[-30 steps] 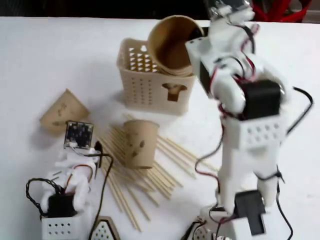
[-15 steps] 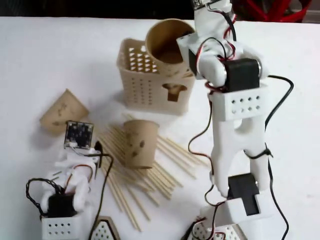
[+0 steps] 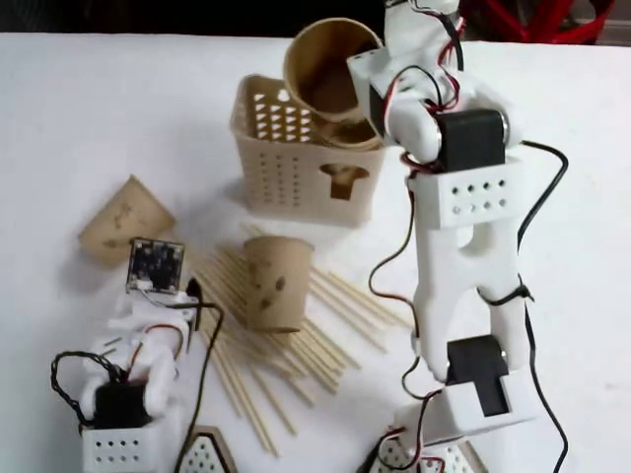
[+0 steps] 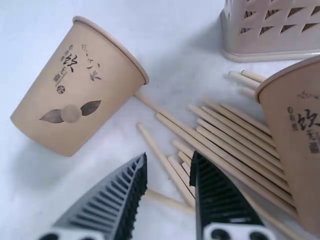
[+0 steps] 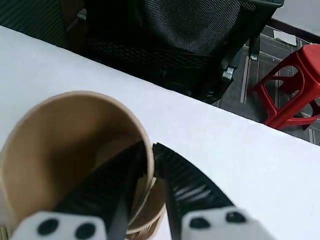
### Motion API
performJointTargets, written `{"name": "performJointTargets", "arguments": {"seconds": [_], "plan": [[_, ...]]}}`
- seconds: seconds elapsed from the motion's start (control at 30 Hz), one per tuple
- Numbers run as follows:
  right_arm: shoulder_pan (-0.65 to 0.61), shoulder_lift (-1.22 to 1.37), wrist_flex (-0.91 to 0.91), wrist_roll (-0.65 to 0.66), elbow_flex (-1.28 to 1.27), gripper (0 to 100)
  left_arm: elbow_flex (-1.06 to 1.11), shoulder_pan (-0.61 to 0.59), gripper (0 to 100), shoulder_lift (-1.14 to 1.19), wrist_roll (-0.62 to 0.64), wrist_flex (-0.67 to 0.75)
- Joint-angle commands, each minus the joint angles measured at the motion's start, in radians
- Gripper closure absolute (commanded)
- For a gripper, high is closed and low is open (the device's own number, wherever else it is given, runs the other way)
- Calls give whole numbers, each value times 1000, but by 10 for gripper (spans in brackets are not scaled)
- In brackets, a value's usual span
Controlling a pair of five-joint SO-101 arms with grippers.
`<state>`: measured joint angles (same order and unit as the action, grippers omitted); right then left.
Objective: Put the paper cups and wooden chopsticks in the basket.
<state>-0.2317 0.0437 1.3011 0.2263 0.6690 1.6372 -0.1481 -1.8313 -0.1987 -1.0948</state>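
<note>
While over basket (image 3: 292,179), cup (image 3: 330,71) tilted mouth-up.

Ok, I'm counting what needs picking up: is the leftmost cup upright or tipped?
Tipped. The cup lies on its side on the table, rim beside the chopsticks.

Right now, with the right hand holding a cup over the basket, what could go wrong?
1. The right hand pinches the held cup only by its rim, tilted above the basket; if released so, it may tip over the edge instead of nesting in the cup already inside.
2. A cup lies on its side on the chopsticks; pulling them could roll it.
</note>
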Motion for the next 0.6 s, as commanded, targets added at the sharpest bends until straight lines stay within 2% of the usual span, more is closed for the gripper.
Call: {"name": "performJointTargets", "arguments": {"seconds": [0.0,0.57], "plan": [[15,-10,-21,-9,14,978,-8,-8,842,8,-11,32],[42,-21,153,-17,-32,978,-8,-8,842,8,-11,32]]}}
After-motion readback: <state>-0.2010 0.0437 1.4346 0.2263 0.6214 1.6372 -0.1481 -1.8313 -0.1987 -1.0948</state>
